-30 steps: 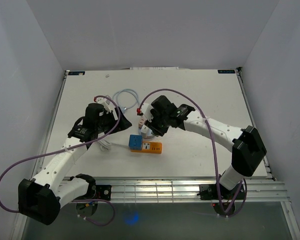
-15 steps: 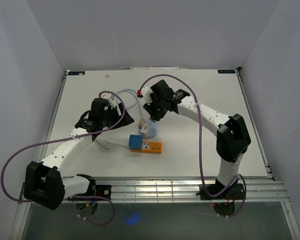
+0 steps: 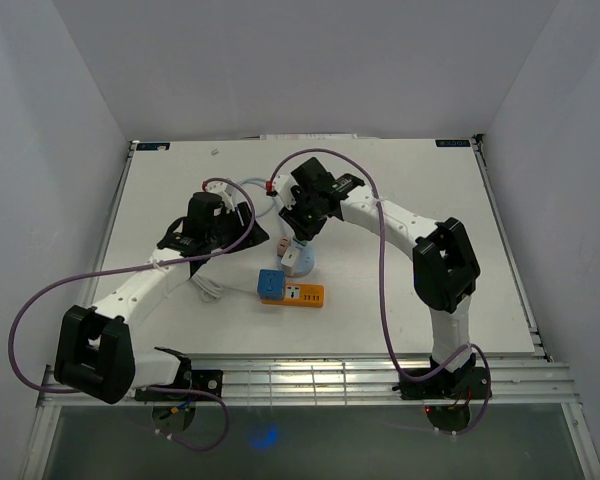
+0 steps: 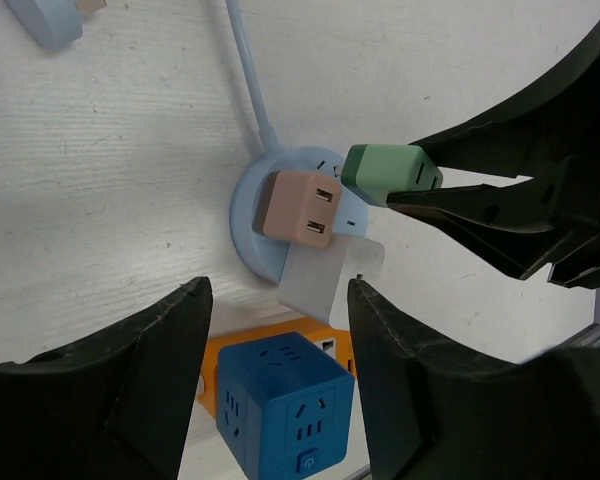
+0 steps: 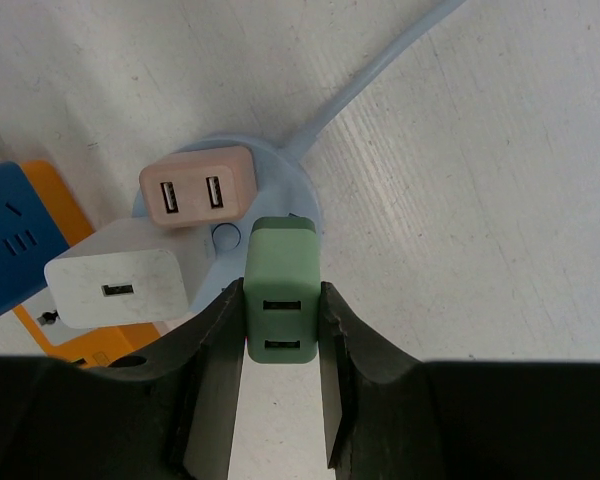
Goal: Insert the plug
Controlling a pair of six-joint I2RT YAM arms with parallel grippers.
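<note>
Shifted back, the right gripper (image 5: 280,296) clamps the green plug (image 5: 281,262) over the blue socket hub (image 5: 282,172).

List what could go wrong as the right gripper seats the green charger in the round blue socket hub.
1. The green charger, held in the right gripper, hangs close beside the pink charger and the white charger; it may knock them.
2. Its prongs are hidden, so misalignment with the round blue socket hub could go unnoticed.
3. The left gripper stands open to the left of the hub, holding nothing; a push may slide the hub.
</note>
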